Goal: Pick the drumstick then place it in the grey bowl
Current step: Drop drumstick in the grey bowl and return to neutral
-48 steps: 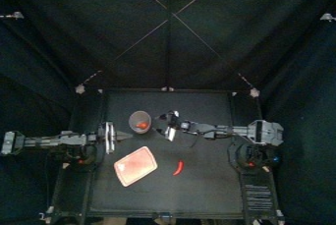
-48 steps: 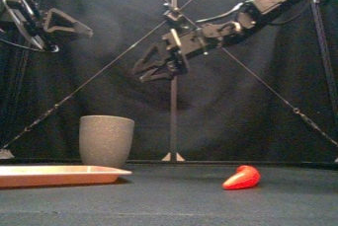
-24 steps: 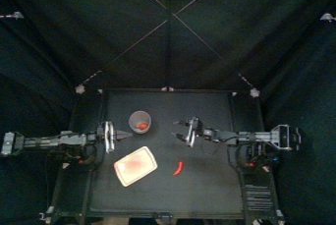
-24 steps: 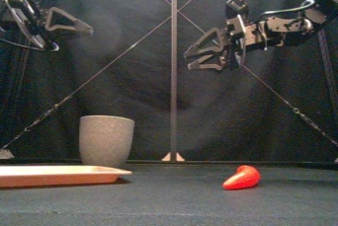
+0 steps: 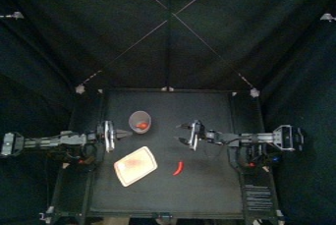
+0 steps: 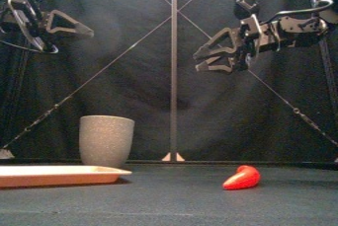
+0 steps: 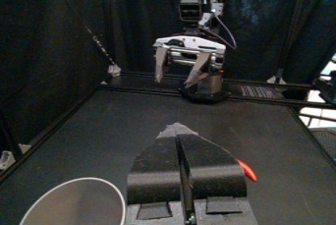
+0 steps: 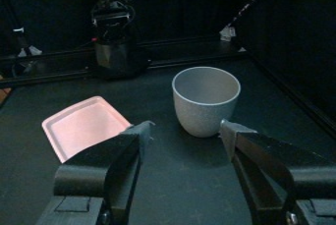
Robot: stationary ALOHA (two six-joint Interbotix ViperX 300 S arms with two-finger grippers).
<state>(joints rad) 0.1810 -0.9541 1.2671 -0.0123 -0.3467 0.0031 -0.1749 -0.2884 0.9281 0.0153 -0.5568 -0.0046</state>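
The tall grey speckled cup stands left of the table's middle, and the top view shows a small orange-red toy inside it. From the front the cup hides its contents. My right gripper hangs open and empty, high above the table and to the right of the cup; its wrist view looks down on the cup between the spread jaws. My left gripper is shut on nothing and rests high at the left.
A flat pink tray lies near the front left, in front of the cup. A red toy pepper lies on the table right of the tray, seen low in the front view.
My right gripper has drawn back to the right, away from above the cup, and stays open. The left arm has not moved.
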